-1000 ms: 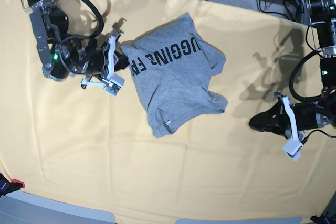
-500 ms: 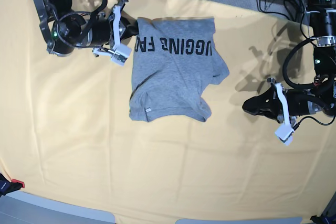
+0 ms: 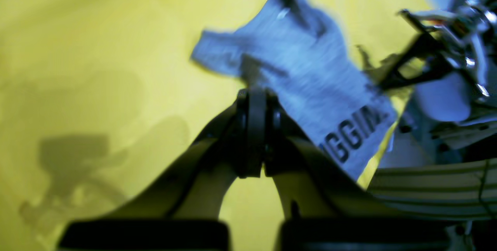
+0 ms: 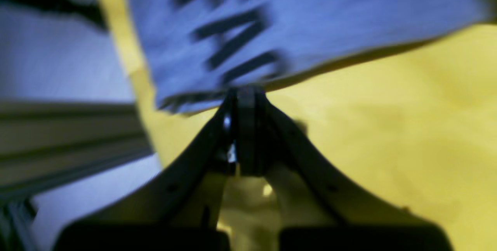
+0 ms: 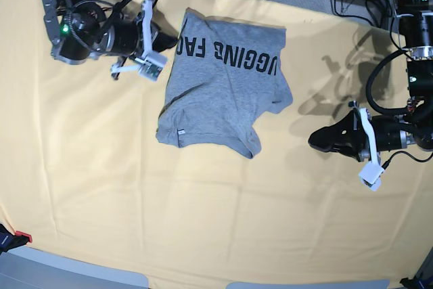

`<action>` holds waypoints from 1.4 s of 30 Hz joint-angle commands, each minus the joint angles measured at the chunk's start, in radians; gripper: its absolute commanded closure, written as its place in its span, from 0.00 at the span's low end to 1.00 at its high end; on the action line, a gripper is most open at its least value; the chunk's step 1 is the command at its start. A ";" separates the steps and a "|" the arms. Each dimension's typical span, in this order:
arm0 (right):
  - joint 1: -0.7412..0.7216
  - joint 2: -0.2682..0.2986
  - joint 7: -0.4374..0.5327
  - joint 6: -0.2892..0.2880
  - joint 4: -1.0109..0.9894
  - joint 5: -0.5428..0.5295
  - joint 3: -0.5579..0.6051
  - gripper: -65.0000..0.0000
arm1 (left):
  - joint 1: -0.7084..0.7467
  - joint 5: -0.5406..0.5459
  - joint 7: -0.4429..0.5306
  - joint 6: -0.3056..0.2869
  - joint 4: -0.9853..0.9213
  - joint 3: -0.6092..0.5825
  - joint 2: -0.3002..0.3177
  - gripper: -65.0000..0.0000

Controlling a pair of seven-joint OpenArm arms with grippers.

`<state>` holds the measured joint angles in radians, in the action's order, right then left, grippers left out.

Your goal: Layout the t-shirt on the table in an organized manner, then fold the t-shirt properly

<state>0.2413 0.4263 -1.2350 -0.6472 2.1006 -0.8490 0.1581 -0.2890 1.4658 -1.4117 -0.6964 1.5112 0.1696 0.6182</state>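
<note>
Near the far edge of the counter (image 5: 81, 187), which is covered in pale yellow-orange cloth, lies the t-shirt (image 5: 223, 89), grey with its black capital letters facing up (part of it is bunched and folded under at the near side). The right hand (image 5: 164, 38) is shut and empty above the shirt's edge beside the lettering. The left hand (image 5: 321, 140) has its fingers pressed together, holding nothing, well apart from the shirt.
</note>
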 commanded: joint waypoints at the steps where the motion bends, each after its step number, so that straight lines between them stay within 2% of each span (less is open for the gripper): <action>1: -0.006 0.008 0.025 0.001 0.031 -0.037 -0.035 1.00 | -0.021 0.018 0.015 -0.002 0.017 0.009 0.018 1.00; 6: -0.003 0.008 0.014 -0.022 0.098 -0.159 -0.225 1.00 | 0.007 0.018 0.015 -0.002 0.082 0.010 0.019 1.00; 9: 0.000 0.001 -0.063 -0.051 0.137 -0.294 -0.348 1.00 | 0.066 0.018 0.015 -0.002 0.190 0.010 0.019 1.00; 14: 0.074 0.000 -0.161 -0.051 0.171 -0.500 -0.509 1.00 | 0.193 0.018 0.015 -0.002 0.414 0.013 0.020 1.00; 21: 0.272 -0.046 -0.161 -0.051 0.235 -0.622 -0.721 1.00 | 0.380 0.018 0.015 0.010 0.584 0.165 0.019 1.00; 32: 0.607 -0.188 -0.161 -0.051 0.256 -0.635 -1.040 1.00 | 0.746 0.018 0.015 0.082 0.721 0.453 0.020 1.00; 38: 0.763 -0.202 -0.161 -0.051 0.256 -0.635 -1.065 1.00 | 0.957 0.018 0.015 0.080 0.758 0.576 0.019 1.00; 42: 0.866 -0.202 -0.161 -0.051 0.256 -0.635 -1.065 1.00 | 1.114 0.018 0.015 0.074 0.761 0.599 0.018 1.00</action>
<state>1.0927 0.2176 -1.4055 -0.6933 2.3440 -1.4593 -0.8986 0.8188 1.4597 -1.4067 -0.6182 2.2585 0.7605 0.6220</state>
